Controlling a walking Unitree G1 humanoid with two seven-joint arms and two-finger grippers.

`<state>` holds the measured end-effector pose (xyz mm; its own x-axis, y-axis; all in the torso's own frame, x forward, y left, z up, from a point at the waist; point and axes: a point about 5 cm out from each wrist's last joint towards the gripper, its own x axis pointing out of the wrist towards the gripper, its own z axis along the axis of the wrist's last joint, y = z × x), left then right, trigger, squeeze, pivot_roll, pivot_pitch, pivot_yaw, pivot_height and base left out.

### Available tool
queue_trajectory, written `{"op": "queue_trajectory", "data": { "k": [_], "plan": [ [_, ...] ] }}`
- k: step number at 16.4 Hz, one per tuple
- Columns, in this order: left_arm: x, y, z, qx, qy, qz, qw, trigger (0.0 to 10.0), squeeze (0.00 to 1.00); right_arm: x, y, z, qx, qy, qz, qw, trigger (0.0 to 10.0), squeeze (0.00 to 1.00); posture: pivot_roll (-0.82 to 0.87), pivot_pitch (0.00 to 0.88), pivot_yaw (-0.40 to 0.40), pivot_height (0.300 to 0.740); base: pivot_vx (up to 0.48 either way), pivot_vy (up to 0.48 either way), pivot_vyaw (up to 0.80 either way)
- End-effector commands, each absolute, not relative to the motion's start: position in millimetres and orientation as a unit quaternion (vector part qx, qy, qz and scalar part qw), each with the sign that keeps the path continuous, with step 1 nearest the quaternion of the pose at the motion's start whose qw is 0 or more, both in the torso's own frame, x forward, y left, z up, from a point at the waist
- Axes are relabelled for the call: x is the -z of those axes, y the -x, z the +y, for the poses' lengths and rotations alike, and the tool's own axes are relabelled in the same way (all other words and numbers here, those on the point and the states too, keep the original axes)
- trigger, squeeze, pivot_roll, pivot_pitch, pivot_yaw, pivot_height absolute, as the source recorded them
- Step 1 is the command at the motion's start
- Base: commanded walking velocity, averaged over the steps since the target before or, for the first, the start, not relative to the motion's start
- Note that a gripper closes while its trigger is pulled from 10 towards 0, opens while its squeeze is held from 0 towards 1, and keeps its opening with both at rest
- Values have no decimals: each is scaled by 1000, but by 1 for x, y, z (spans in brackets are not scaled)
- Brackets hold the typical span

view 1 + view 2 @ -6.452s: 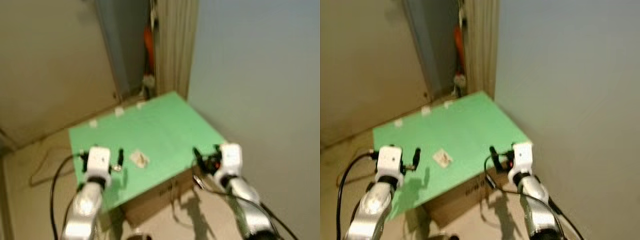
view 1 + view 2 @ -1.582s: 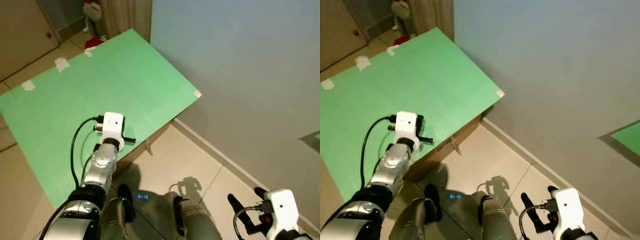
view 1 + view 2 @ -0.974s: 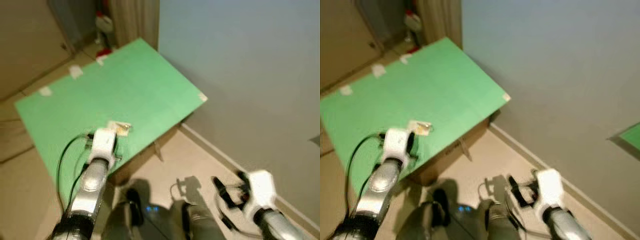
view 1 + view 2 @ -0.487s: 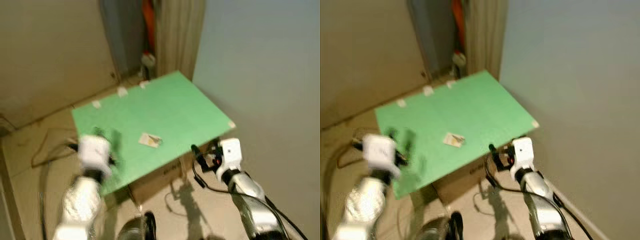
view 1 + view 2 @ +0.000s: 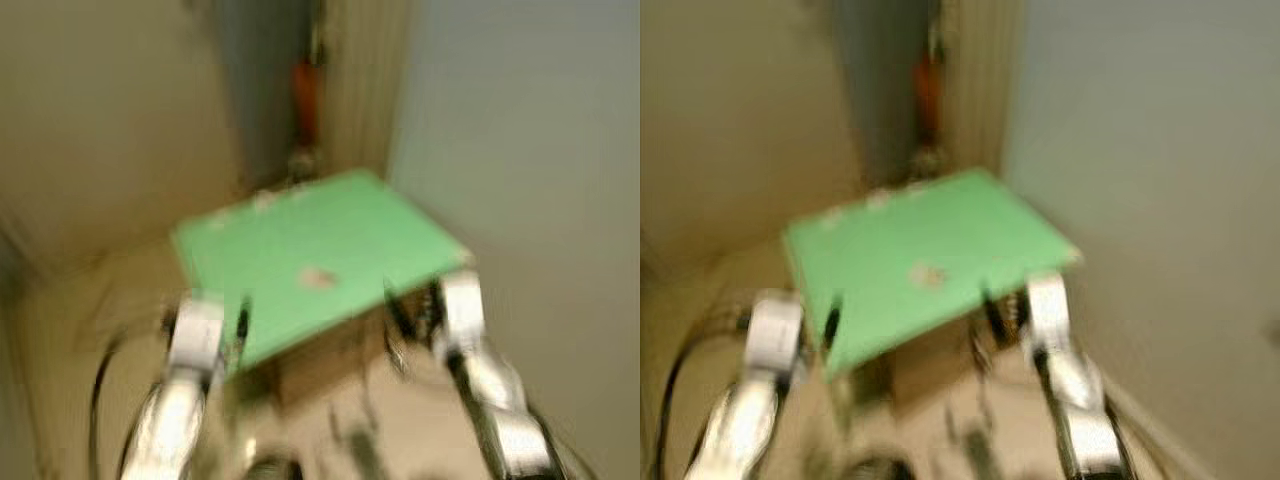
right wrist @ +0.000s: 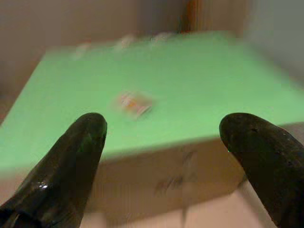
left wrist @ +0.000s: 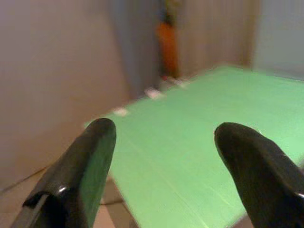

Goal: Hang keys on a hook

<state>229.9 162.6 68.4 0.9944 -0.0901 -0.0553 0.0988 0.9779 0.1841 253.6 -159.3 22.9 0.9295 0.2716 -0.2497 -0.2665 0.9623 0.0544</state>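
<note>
Closest to me I see both silver arms reaching forward, but the head pictures are very blurry. The left gripper hangs at the near left edge of the green board. Its two black fingers are spread wide apart, and there is nothing between them. The right gripper is at the near right corner of the board, just in front of the brown cardboard box under it. Its fingers are spread wide too, and they hold nothing.

The board is a flat, bright green sheet lying on top of the box. It looks bigger than the box, so its edges stick out past the sides. Near the middle of the board lies a small pale thing with a bit of red and yellow on it. It is too blurry for me to say if it is the keys. It lies flat on the green, well apart from both grippers.

On the far edge of the board I see a few small white bits, like tape.

The floor around the box is pale tan. Behind the board on the left is a plain beige door. On the right is a grey-blue wall. In the far corner between them stands something orange beside a tan ribbed panel.
</note>
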Motion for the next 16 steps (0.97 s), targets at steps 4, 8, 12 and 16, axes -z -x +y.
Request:
{"op": "queue_trajectory", "data": {
  "k": [4,8,12,16],
  "plan": [
    [-48,-229,161,43,-96,74,992,10000,0,-37,-266,-157,-135,-10,95,986,10000,0,-176,4,77,740,0,0,200],
    [-44,-232,156,49,-96,75,991,10000,0,-25,-241,-157,-155,-6,106,982,10000,0,-201,15,91,740,0,0,0],
    [-42,-237,153,53,-97,85,990,10000,0,-20,-228,-165,-154,-4,116,981,10000,0,-221,11,103,740,0,0,0],
    [-39,-244,157,29,-80,99,991,10000,0,-19,-222,-168,-161,-2,119,980,10000,0,-231,6,107,740,274,-231,0]
  ]
}}
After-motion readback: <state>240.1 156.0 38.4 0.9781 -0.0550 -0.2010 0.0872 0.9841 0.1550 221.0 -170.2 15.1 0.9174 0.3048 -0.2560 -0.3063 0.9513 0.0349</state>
